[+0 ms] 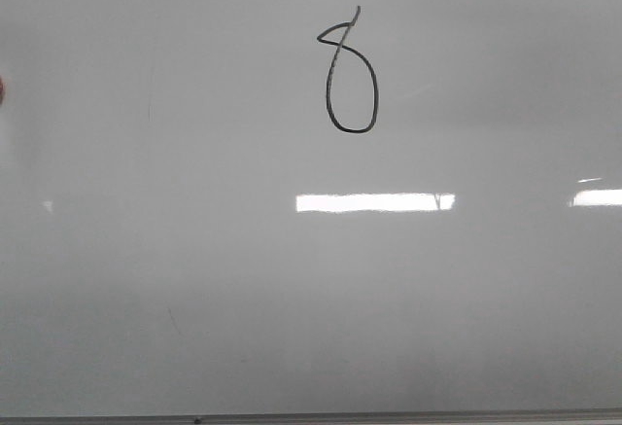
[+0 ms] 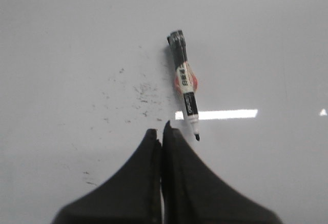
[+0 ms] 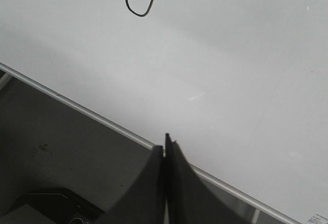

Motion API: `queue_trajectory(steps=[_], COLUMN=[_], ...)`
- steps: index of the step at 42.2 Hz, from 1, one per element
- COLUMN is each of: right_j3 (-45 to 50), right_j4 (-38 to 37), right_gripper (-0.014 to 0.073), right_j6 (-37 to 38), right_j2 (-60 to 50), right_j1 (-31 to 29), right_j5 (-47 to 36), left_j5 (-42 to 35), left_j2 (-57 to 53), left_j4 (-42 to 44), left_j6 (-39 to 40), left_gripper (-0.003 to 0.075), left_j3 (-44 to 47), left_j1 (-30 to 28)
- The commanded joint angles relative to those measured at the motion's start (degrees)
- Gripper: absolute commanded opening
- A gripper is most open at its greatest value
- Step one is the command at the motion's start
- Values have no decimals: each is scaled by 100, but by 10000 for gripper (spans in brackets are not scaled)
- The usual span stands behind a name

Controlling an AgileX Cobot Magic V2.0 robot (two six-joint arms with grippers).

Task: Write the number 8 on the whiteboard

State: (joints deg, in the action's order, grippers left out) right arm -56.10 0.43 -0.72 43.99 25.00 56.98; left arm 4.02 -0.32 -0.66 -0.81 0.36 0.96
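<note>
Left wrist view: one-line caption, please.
Uncapped marker stuck to the whiteboard just beyond the shut, empty left tool.

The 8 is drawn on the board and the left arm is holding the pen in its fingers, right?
Not quite. The 8 is drawn on the board, but the left arm isn't holding the pen. The left wrist view shows its fingers shut on nothing, with the pen stuck to the board just beyond them.

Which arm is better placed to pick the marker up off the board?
Left. The marker lies just beyond the shut left pincer; the right pincer sits at the whiteboard edge, no marker in view.
</note>
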Motion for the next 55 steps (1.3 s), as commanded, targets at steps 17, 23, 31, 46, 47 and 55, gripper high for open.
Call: queue_trajectory(steps=[17, 23, 31, 46, 47, 55], right_j3=[-123, -123, -123, -123, -123, -123], right_j4=[-84, -84, -84, -84, -84, -84], right_gripper=[-69, -69, -69, -69, -69, -69], right_j6=[-58, -58, -58, -58, -58, -58], right_j2=[-18, -18, -18, -18, -18, -18], right_j1=[-19, -19, -19, -19, -19, -19], right_j5=[-332, -332, -332, -332, -332, -332], left_j5=[-977, -977, -977, -977, -977, -977], left_j2=[-95, -95, -95, -95, -95, -95], left_j4=[-54, -54, -54, -54, -54, -54], left_j6=[8, 8, 8, 8, 8, 8], left_gripper=[-21, -21, -21, -21, -20, -21], left_j3=[81, 81, 81, 81, 81, 81], left_j1=[-290, -267, -267, -267, -267, -267])
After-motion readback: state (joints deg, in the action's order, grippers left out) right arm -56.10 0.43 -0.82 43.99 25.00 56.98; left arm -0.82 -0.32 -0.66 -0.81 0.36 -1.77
